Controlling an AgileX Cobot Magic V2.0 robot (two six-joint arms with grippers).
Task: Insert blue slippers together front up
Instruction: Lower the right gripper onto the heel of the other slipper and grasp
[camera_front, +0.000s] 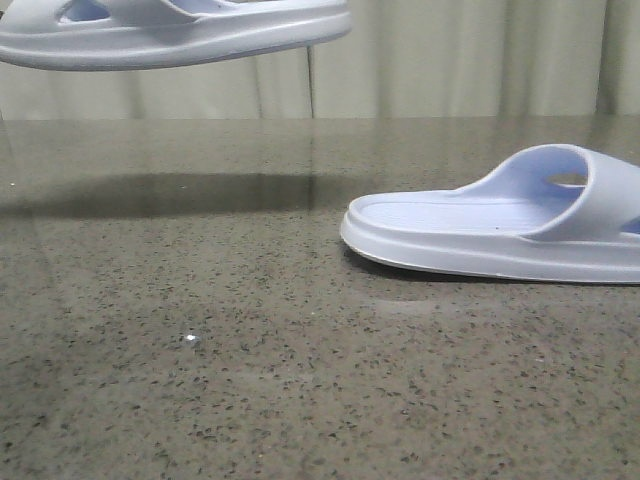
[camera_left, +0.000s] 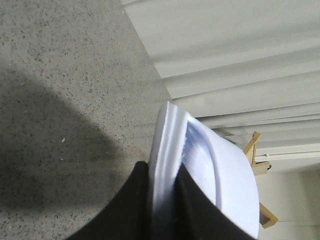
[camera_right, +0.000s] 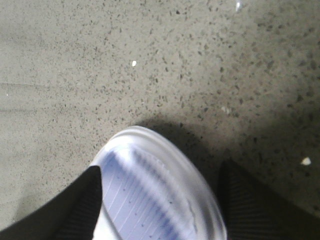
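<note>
One of the blue slippers (camera_front: 170, 35) hangs in the air at the top left of the front view, sole down and roughly level. My left gripper (camera_left: 162, 172) is shut on the edge of its sole (camera_left: 170, 145), one black finger (camera_left: 130, 210) on each side. The other slipper (camera_front: 500, 225) lies flat on the table at the right, strap toward the right edge. My right gripper (camera_right: 161, 167) is open and straddles a rounded end of this slipper (camera_right: 155, 195); one finger (camera_right: 82, 202) is at its rim, the other finger (camera_right: 245, 197) stands apart from it. Neither gripper shows in the front view.
The speckled stone tabletop (camera_front: 250, 350) spreads across the front and left. Pale curtains (camera_front: 450, 60) hang behind the table's far edge. A wooden frame (camera_left: 260, 160) shows beyond the held slipper in the left wrist view.
</note>
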